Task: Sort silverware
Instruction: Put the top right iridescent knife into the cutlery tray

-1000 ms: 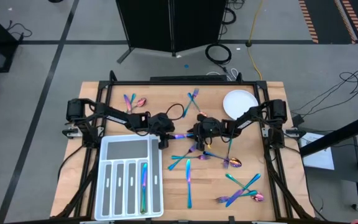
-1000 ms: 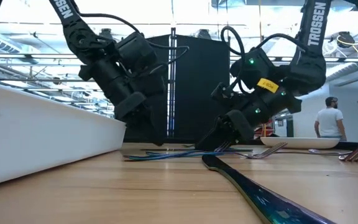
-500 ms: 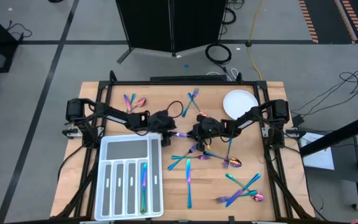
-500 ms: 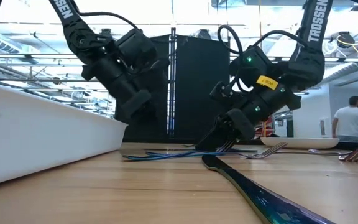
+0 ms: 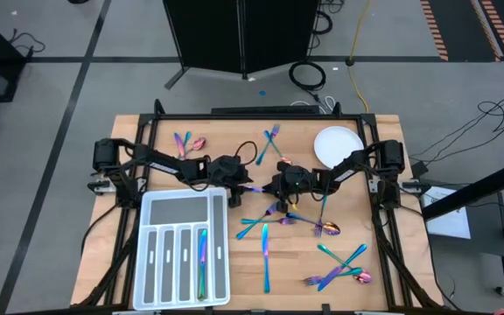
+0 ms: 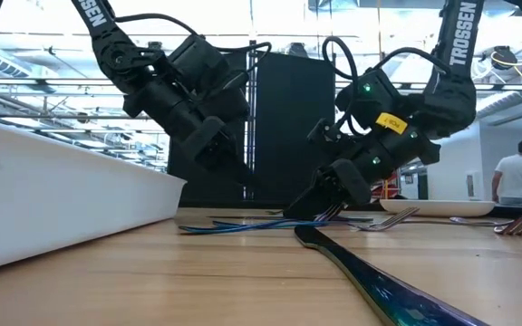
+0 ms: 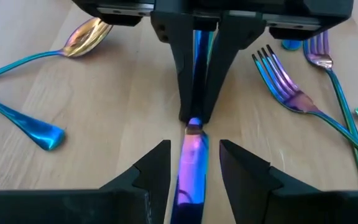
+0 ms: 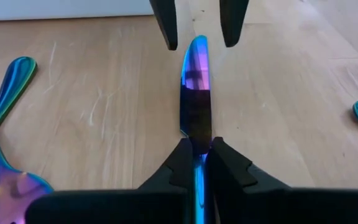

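Evidently a handover is set up at mid-frame of the high view. Left of centre, the left gripper (image 8: 196, 22) is held with jaws parted around the knife (image 8: 195, 93) tip; right of centre, the right gripper (image 7: 196, 115) is clamped on its handle, with the blade still on the table (image 5: 366, 219).
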Robot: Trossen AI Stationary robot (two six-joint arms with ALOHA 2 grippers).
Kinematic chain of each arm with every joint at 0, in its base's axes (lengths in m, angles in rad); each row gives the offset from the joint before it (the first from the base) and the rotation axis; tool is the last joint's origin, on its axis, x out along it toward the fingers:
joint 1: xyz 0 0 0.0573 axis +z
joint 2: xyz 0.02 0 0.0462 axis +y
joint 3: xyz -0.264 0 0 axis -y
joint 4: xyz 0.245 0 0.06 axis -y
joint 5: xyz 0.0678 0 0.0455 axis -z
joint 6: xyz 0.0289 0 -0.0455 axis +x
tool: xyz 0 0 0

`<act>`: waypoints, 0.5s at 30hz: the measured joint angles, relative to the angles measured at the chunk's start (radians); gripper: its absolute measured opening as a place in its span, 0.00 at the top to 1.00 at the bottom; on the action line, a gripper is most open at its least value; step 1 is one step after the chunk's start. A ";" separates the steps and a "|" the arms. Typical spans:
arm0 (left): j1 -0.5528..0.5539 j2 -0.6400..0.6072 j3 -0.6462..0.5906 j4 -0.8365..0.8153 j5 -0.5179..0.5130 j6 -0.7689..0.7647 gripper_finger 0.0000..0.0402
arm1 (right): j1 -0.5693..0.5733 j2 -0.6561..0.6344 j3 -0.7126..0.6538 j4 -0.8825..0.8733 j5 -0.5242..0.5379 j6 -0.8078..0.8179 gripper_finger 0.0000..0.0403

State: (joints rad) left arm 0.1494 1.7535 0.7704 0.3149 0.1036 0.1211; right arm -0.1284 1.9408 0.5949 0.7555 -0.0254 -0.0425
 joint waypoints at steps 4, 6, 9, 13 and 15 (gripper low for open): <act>0.001 0.000 0.000 -0.001 0.000 0.009 0.66 | 0.000 0.000 0.000 0.001 0.000 0.004 0.95; 0.001 0.000 0.000 0.000 0.001 0.024 0.66 | 0.000 0.000 0.000 0.002 0.000 0.004 0.95; 0.001 0.000 0.000 0.009 0.001 0.025 0.66 | 0.000 -0.011 0.000 -0.002 0.000 0.004 0.95; 0.001 -0.001 0.000 0.017 0.001 0.043 0.66 | -0.001 -0.049 -0.003 -0.024 0.002 0.002 0.95; 0.001 -0.001 0.000 0.019 0.004 0.043 0.66 | -0.002 -0.067 -0.003 -0.033 0.003 -0.003 0.95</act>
State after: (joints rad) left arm 0.1501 1.7527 0.7704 0.3342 0.1077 0.1646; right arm -0.1299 1.8734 0.5919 0.7222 -0.0219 -0.0453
